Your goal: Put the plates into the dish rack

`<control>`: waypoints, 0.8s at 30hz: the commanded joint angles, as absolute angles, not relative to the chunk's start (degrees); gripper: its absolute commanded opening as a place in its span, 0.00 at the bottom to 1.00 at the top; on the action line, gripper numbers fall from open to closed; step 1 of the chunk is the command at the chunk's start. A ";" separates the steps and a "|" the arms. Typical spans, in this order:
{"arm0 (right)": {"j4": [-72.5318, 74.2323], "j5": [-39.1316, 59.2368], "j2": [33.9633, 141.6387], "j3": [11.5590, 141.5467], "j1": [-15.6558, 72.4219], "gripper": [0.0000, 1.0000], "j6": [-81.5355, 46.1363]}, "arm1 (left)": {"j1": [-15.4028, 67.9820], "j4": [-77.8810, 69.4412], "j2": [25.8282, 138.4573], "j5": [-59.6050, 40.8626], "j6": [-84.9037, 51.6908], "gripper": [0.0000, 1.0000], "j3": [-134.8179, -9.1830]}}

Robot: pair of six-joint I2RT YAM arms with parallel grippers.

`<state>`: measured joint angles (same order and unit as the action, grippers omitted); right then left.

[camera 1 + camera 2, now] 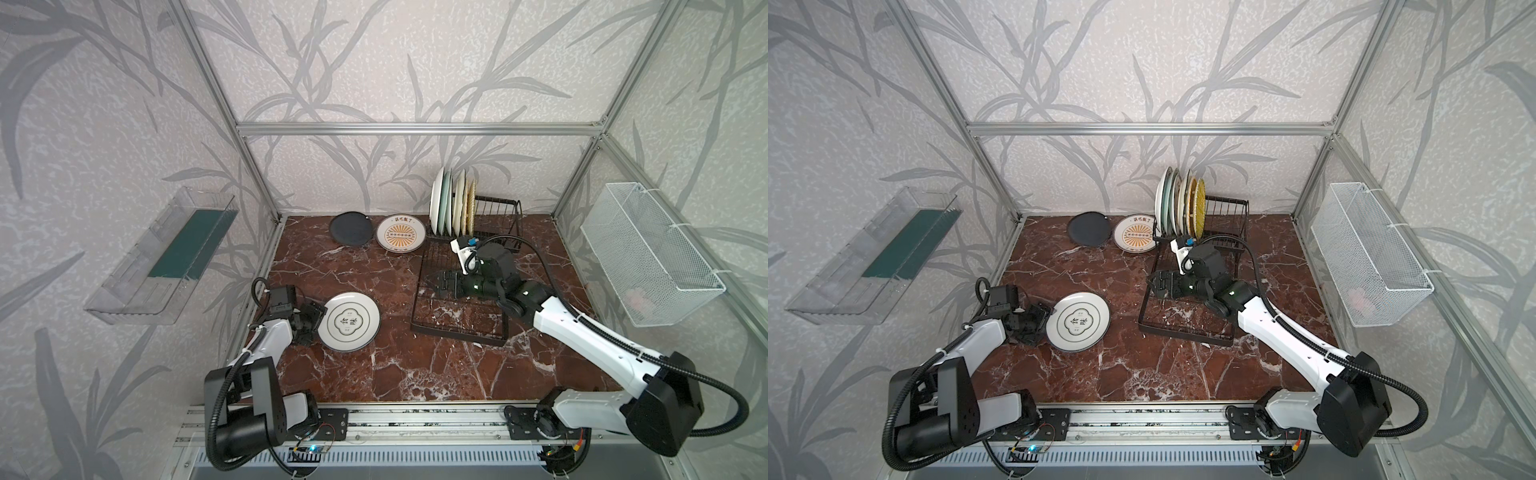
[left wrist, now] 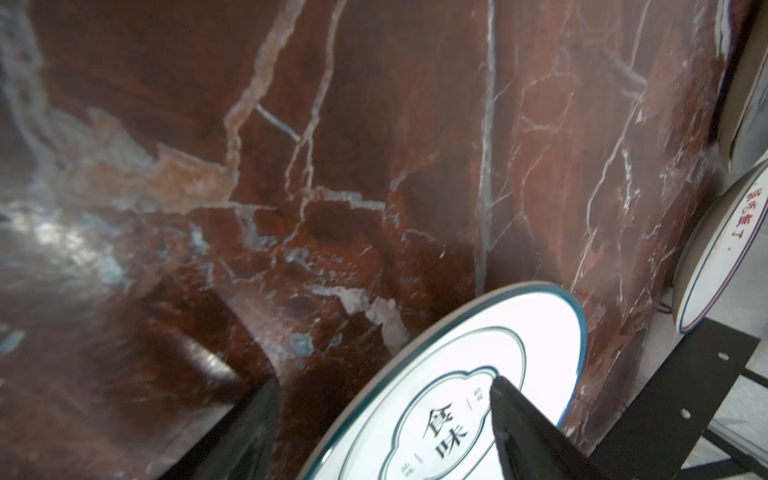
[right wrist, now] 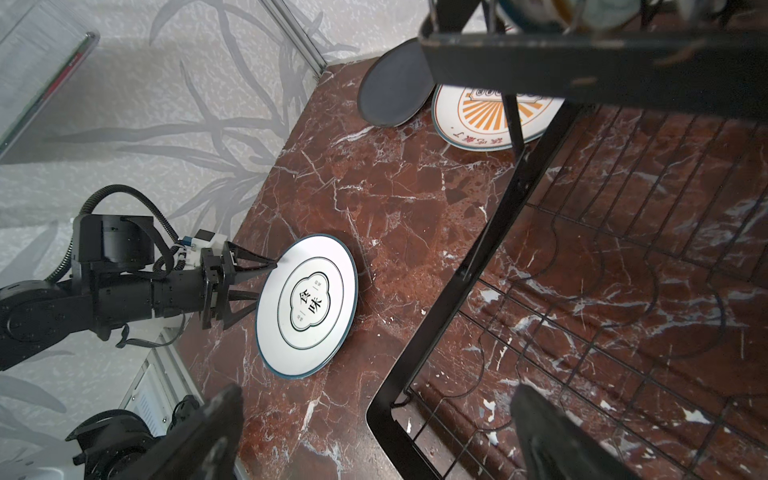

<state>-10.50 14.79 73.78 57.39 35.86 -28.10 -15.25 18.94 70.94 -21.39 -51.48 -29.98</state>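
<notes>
Twin overhead views (near-identical) down onto the table; wrist views close, low.

White arms, black joints, corrugated black cables.

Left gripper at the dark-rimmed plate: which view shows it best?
Right wrist view: the left gripper shows side-on, jaws apart at the dark-rimmed plate's rim. Both top views show it small, from above. The left wrist view shows only two fingers.
</notes>
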 commanded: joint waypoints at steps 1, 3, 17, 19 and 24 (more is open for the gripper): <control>-8.20 15.96 71.56 56.37 36.13 0.99 -28.39 | -15.91 25.16 67.93 -25.18 -48.28 0.77 -25.91; -7.96 16.12 71.24 55.89 36.18 0.99 -28.30 | -15.91 22.35 66.31 -27.40 -49.30 0.73 -23.15; -7.57 16.87 69.79 54.23 36.10 0.99 -28.86 | -15.82 4.49 66.35 -34.71 -56.65 0.49 -13.74; -7.62 17.06 69.87 54.25 36.09 0.99 -29.00 | -15.67 0.32 68.32 -35.92 -57.60 0.47 -12.90; -7.24 17.57 70.31 54.54 36.19 0.99 -29.61 | -15.21 -7.02 73.51 -37.41 -58.01 0.39 -12.21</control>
<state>-8.95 16.56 71.11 54.98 35.90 -29.04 -15.55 -6.57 70.15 -39.05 -56.69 -15.16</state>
